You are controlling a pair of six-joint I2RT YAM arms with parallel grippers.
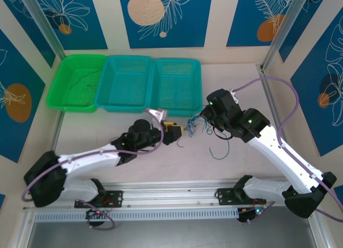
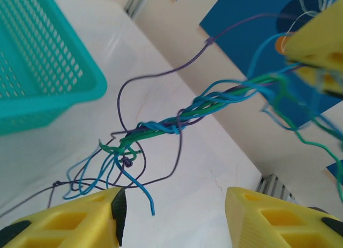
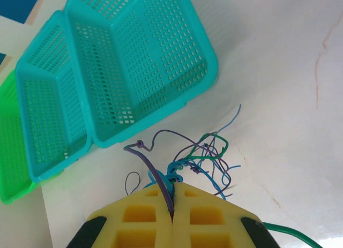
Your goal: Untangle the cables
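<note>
The cables [image 1: 192, 127] form a thin knotted bundle of blue, teal-green and purple wires hanging between the two grippers above the table. My right gripper [image 3: 172, 204] is shut on one end of that bundle [image 3: 202, 156], with a purple strand running down between its yellow fingers. In the left wrist view the twisted strands [image 2: 177, 124] stretch up to the right gripper's yellow fingers [image 2: 316, 47]. My left gripper [image 2: 174, 218] is open just below the loose ends, touching none of them. From above, the left gripper [image 1: 173, 131] sits just left of the tangle and the right gripper [image 1: 203, 118] just right of it.
Three baskets line the back: a green one [image 1: 63, 92] holding a dark wire [image 1: 80, 79], and two teal ones [image 1: 115, 100] [image 1: 195, 79]. The nearest teal basket [image 3: 203, 71] lies close behind the tangle. A blue-green wire [image 1: 218, 151] hangs down from the right gripper.
</note>
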